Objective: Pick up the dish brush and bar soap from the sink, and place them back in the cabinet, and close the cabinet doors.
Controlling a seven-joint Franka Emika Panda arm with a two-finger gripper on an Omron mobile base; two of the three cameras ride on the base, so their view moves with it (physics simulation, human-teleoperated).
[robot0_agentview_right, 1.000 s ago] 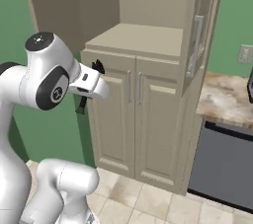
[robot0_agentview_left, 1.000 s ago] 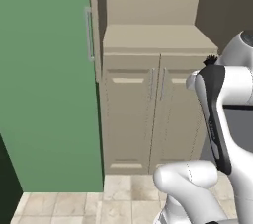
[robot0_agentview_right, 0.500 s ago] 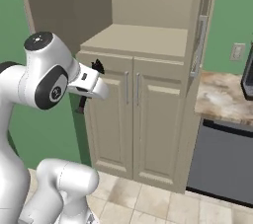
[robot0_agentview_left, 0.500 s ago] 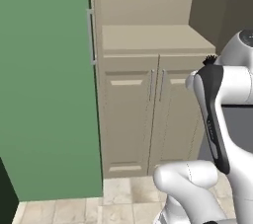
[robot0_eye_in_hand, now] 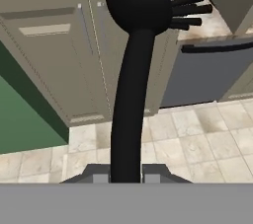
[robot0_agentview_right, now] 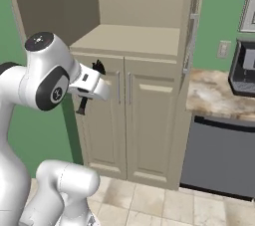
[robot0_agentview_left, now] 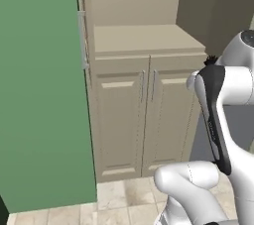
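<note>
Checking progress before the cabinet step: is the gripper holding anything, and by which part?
Yes: the gripper is shut on the dish brush, gripping the handle's end, bristled head pointing away.

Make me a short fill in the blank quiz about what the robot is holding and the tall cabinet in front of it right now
1. The gripper is shut on the handle of the black ____.
2. The upper part of the cabinet stands ____, so its beige shelf shows.
3. The two lower doors under the shelf are ____.
4. In the right base view, a grey dishwasher stands under the counter to the ____ of the cabinet.

Missing words: dish brush; open; closed; right
</note>
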